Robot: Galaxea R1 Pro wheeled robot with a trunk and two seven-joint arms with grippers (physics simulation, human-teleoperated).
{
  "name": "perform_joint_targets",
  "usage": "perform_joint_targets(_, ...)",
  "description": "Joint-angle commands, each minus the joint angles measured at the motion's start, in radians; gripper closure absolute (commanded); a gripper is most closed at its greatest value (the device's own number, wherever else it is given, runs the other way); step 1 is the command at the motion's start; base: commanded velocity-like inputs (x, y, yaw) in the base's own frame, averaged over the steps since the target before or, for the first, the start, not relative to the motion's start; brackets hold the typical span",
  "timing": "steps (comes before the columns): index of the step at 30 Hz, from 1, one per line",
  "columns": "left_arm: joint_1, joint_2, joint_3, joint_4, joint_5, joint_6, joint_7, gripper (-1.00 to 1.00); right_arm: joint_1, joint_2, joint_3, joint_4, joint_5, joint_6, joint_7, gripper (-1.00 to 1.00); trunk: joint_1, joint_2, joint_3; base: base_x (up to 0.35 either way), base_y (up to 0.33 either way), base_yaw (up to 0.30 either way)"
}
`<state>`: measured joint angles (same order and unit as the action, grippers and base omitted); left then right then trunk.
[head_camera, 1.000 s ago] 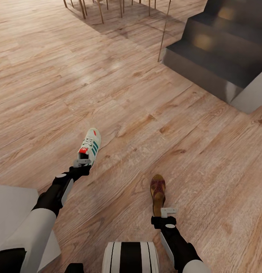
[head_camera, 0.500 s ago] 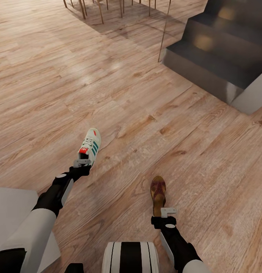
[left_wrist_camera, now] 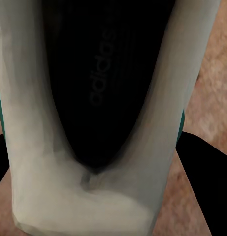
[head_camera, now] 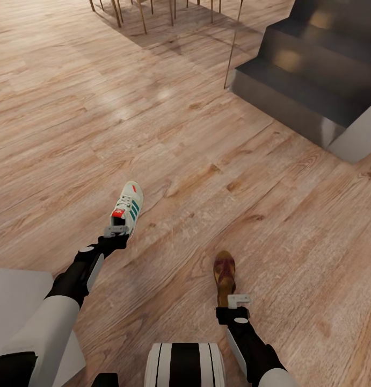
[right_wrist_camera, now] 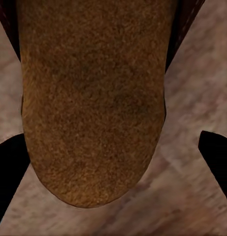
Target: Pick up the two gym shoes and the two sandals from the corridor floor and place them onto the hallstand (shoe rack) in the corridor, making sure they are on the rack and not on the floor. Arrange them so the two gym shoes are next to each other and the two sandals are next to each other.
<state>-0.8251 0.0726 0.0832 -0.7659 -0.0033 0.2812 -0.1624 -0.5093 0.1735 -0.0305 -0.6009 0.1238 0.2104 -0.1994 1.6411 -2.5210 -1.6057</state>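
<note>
One cream-white gym shoe (head_camera: 129, 204) with green stripes and a red tongue tag hangs just above the corridor floor (head_camera: 206, 134). My left gripper (head_camera: 117, 231) is shut on its heel. The left wrist view looks into the shoe's dark inside (left_wrist_camera: 98, 98), with a black finger (left_wrist_camera: 204, 167) beside it. One brown sandal (head_camera: 224, 269) points away from me, and my right gripper (head_camera: 238, 300) is shut on its heel end. Its suede sole (right_wrist_camera: 93, 98) sits between dark fingers (right_wrist_camera: 216, 152) in the right wrist view. The other shoe and sandal are out of view.
Dark stairs (head_camera: 314, 70) rise at the right back, with a thin pole (head_camera: 232, 48) at their corner. Slim furniture legs (head_camera: 142, 11) stand at the far top. A light grey flat surface (head_camera: 19, 301) lies at the lower left. My own base (head_camera: 184, 365) shows at the bottom.
The whole picture has shifted slightly, and the grey surface at the lower left has slid down. The shoe keeps its place with my left gripper. The sandal and right gripper dropped a little.
</note>
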Motion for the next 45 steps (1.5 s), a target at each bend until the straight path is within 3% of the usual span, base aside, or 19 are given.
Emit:
perform_joint_targets(1, 0.0, -0.001, 0.003, -0.002, -0.001, 0.007, -0.006, 1.0, 0.0, 0.001, -0.003, -0.002, 0.011, 0.007, 0.0, 1.0, 0.0, 0.0, -0.001, 0.001, 0.0, 0.0)
perform_joint_targets(37, 0.0, -0.002, 0.003, -0.004, -0.001, 0.007, -0.005, 1.0, 0.0, 0.001, -0.003, -0.005, 0.011, 0.007, 0.0, 1.0, 0.0, 0.0, -0.001, 0.0, 0.0, 0.0)
perform_joint_targets(45, -0.002, -0.002, 0.003, -0.004, -0.001, 0.013, -0.005, 1.0, 0.0, 0.001, -0.003, -0.005, 0.011, 0.007, 0.0, 1.0, -0.004, 0.002, 0.03, 0.0, 0.0, 0.0)
